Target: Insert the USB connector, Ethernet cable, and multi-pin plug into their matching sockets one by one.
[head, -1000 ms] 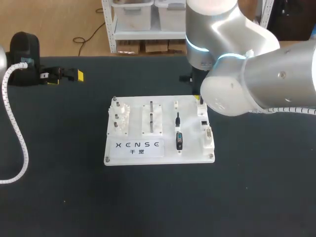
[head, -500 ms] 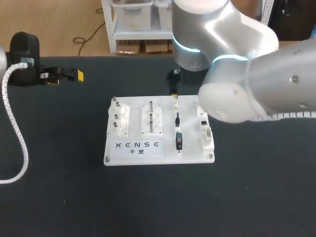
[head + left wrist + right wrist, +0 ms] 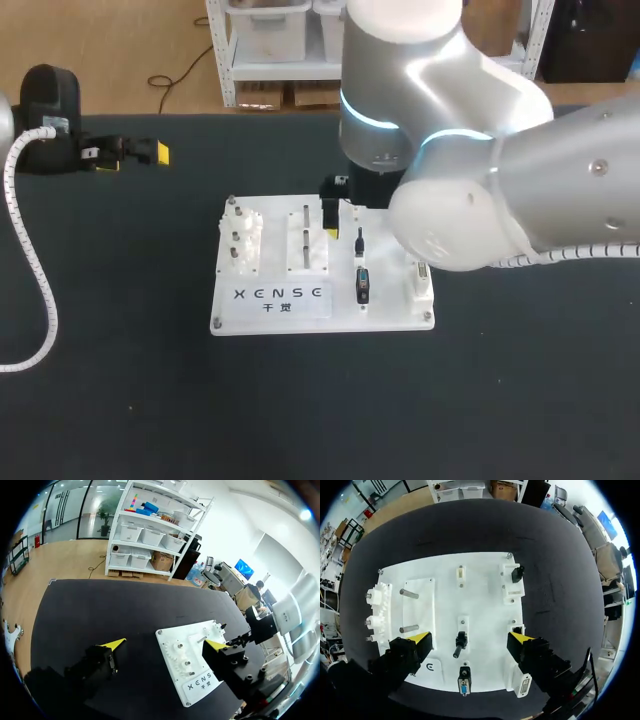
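Black cloth covered the table (image 3: 120,400), with the white board (image 3: 340,318) lying flat near its middle. The right arm (image 3: 470,170) reached over the board's far half, and the right gripper (image 3: 469,640) hung above the board with its fingers spread wide and nothing between them. The left gripper (image 3: 165,644) rested well off to the left, also spread and empty.

The multi-pin plug (image 3: 464,681) sat in the board's middle column, at the near edge. Its likely socket (image 3: 524,685) was on a white block to the right. The small black plug (image 3: 460,642) with a thin stem lay just beyond the multi-pin plug, almost directly under the right gripper. I could not tell whether it was the USB or the Ethernet piece. A black piece (image 3: 517,573) sat in a holder at the far right corner, and I could not tell whether it was fully seated.

These parts looked light, stiff and short, with hard plastic shells that would not give under a firm pinch. Their smooth sides could twist in the pads if held off-centre. The contacts would probably be the fragile part, so a tilted push might bend or jam them. The best hold would be across the two flat sides of the housing, low and square, never on the thin stem.
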